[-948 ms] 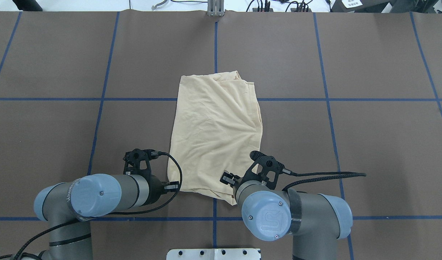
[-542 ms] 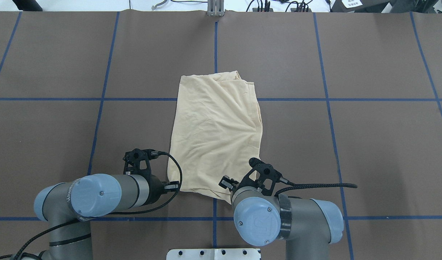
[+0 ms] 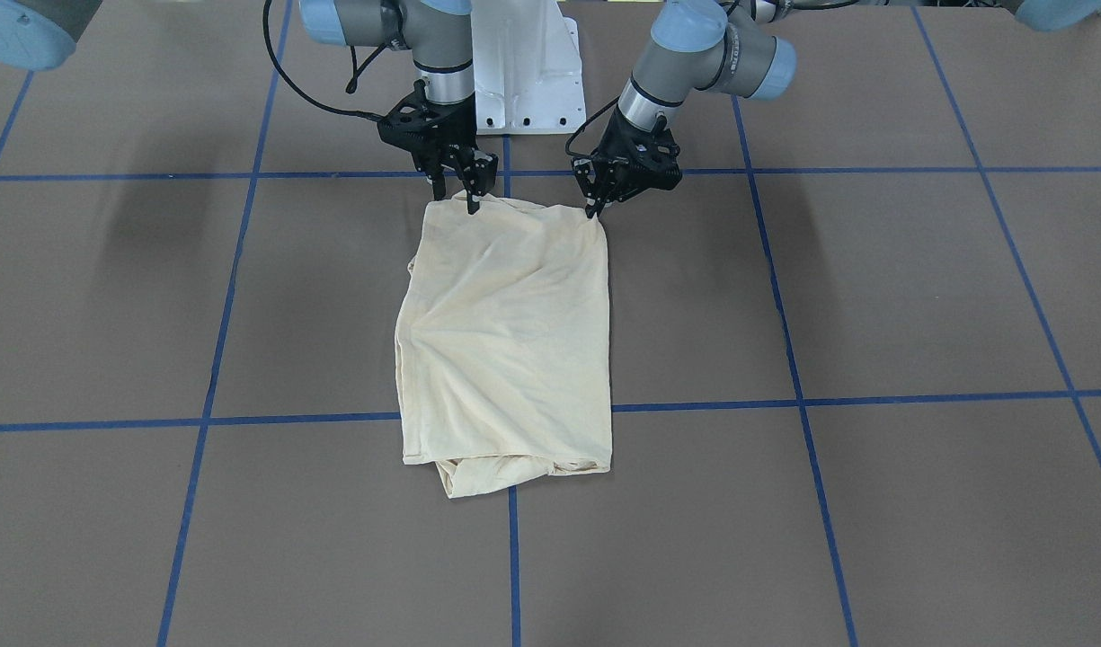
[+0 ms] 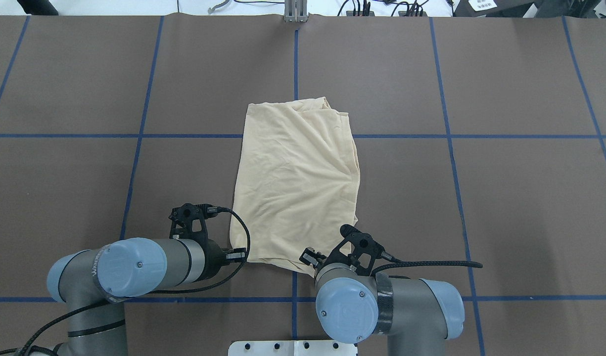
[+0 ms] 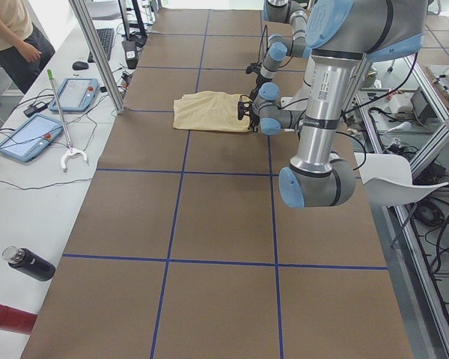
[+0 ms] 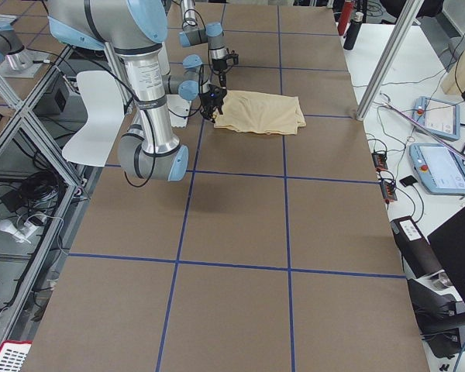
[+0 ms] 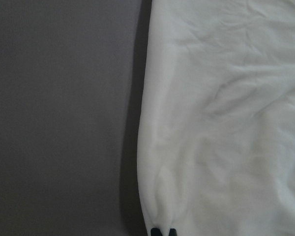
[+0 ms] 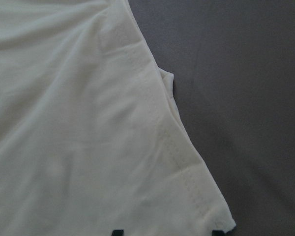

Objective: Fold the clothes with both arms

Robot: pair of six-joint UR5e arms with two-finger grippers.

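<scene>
The cream-yellow shirt (image 4: 295, 183) lay folded into a wrinkled rectangle, just beyond the white base (image 4: 293, 347). The left gripper (image 3: 594, 211) pinched one base-side corner. The right gripper (image 3: 457, 198) stood with fingers spread over the other.

Brown blue-gridded table (image 4: 481, 198) under folded cream shirt (image 4: 295, 188)

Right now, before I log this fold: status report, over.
Left gripper shut on shirt, near corner. Right gripper open, straddling the other near corner. Shirt lies flat, part-folded. Nothing in the way.
</scene>
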